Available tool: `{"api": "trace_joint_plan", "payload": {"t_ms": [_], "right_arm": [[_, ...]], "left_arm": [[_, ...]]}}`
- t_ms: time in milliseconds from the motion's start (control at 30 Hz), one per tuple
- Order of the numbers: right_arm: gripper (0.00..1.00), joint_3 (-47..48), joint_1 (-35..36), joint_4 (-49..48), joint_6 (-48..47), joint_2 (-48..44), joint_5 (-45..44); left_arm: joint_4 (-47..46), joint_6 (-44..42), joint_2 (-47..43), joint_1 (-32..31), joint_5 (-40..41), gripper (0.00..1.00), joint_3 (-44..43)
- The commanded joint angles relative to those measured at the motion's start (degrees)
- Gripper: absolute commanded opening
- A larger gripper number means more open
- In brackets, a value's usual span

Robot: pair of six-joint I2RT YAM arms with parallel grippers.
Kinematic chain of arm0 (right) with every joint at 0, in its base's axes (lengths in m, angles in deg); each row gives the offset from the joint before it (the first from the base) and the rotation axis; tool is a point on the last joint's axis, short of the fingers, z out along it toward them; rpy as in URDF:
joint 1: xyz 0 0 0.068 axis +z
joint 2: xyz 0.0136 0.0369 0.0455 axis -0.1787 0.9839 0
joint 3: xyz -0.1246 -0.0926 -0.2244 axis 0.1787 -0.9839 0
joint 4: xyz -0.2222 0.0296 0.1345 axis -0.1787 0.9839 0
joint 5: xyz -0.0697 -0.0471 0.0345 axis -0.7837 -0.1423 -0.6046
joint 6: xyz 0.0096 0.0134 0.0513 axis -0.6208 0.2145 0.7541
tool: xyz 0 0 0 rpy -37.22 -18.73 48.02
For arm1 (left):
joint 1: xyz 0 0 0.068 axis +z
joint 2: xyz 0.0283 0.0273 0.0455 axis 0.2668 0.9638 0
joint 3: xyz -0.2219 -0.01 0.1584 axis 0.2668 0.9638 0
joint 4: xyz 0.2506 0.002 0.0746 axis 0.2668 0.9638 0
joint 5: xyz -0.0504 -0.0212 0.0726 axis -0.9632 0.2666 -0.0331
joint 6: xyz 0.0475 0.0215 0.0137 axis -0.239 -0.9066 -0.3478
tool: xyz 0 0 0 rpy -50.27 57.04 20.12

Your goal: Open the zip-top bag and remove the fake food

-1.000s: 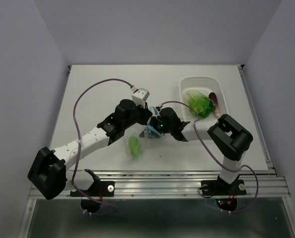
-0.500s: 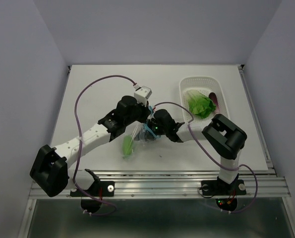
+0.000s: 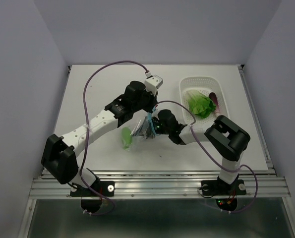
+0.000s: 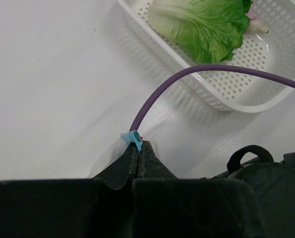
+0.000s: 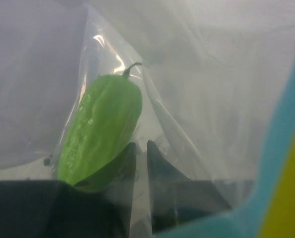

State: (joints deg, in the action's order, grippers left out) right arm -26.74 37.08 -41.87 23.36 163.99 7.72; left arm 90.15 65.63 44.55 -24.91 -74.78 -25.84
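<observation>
The zip-top bag [image 3: 139,130] hangs from my left gripper above the table's middle. My left gripper [image 3: 148,115] is shut on its blue-teal zip strip [image 4: 131,136], seen pinched at the jaw tips [image 4: 139,145]. My right gripper [image 3: 154,128] is slightly open at the bag's mouth, its tips [image 5: 141,146] nearly touching. A bumpy light-green fake food piece [image 3: 126,138] lies inside the bag, close to the right jaws [image 5: 102,129]. The leafy cabbage piece [image 3: 201,105] and the dark purple piece [image 3: 214,100] lie in the white basket.
The white perforated basket [image 3: 183,89] stands at the back right; its wall [image 4: 226,96] and the cabbage piece [image 4: 206,25] show in the left wrist view. A purple cable [image 4: 211,69] arcs across in front of the basket.
My left gripper has moved up and toward the far side with the zip strip, pulling the bag taut. The green piece inside has shifted left. The right gripper stayed at the bag's mouth.
</observation>
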Motion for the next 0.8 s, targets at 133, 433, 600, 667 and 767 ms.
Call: {"api": "trace_joint_plan", "payload": {"t_ms": [133, 433, 600, 667, 767], "right_arm": [[0.28, -5.6, 2.1, -0.5, 1.3, -1.7, 2.6], [0.45, -6.5, 2.1, 0.2, 4.0, -3.7, -6.1], [0.49, -2.7, 2.1, 2.4, 2.2, -1.4, -7.4], [0.5, -1.1, 2.1, 2.7, 1.4, -0.7, -7.7], [0.52, 0.0, 2.1, 2.6, -1.1, -0.5, -8.1]], "left_arm": [[-5.4, -7.6, 2.2, 0.9, -0.7, 0.0, -6.2], [-13.6, -5.0, -6.0, 0.6, -12.4, 0.0, 11.8], [-19.4, -0.6, -8.7, -0.3, -14.3, 0.0, 20.0], [-19.8, 0.1, -9.3, -0.5, -13.5, 0.0, 21.0], [-20.8, 1.8, -10.1, -0.6, -11.6, 0.0, 22.4]]}}
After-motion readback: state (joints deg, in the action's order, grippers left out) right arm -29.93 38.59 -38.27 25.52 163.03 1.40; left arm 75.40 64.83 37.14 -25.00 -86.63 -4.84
